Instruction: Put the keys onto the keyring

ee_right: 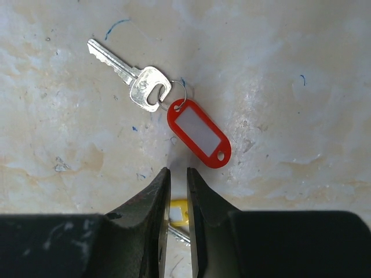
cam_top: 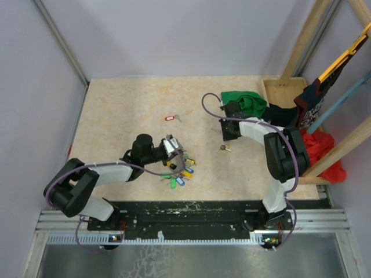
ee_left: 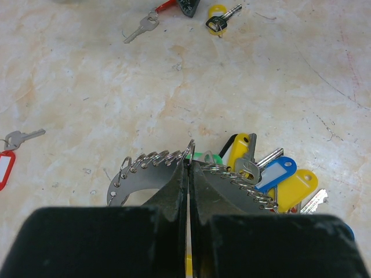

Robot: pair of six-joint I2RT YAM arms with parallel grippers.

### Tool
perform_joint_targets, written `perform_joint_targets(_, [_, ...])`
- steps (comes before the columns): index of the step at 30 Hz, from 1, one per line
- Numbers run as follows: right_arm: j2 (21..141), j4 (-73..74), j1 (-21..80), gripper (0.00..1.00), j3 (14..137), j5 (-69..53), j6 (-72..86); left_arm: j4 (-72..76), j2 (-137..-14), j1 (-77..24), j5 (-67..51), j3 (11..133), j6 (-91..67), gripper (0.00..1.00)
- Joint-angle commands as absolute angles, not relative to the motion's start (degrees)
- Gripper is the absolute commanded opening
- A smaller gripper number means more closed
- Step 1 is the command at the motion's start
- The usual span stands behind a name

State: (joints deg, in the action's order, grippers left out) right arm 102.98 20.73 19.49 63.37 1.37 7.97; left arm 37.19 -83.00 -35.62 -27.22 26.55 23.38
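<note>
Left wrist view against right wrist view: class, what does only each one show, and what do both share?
Only the left wrist view: the keyring with blue, yellow and green tags, its rim pinched in the shut left pincer. Only the right wrist view: the slit between the fingers of the right pincer, and blue pen marks. Both: the pale marbled table and a silver key with a red tag.

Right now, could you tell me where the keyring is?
Top view: the keyring sits left of centre on the table, pinched in the jaws of the left gripper.
</note>
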Motion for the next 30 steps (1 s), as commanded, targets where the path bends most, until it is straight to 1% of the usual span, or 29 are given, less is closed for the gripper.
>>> perform_joint_targets(1, [102.1,22.4,19.9,0.18,64.5,1.2,8.8,37.4,-83.5,-35.8,-28.6,28.4,23.2,0.00])
perform_joint_targets(6, [97.3,24.6,20.4,0.18,59.9,0.9,10.6,37.1,-83.8,-35.8,-29.2,28.7,23.0,0.00])
perform_joint_targets(16, [90.7,27.1,25.7,0.20,55.0,-0.7,12.9,36.7,-83.8,-35.8,-29.6,29.0,22.9,0.00])
perform_joint_targets(20, [88.0,26.9,26.7,0.23,54.7,-1.4,12.1,36.5,-83.7,-35.8,-29.7,29.1,22.9,0.00])
perform_joint_targets(26, [85.2,24.4,26.9,0.32,53.9,-3.3,6.5,36.4,-83.8,-35.8,-30.0,29.1,22.8,0.00])
perform_joint_targets(30, [86.7,21.0,26.8,0.34,53.2,-4.8,4.7,36.1,-83.8,-35.8,-30.3,29.2,22.9,0.00])
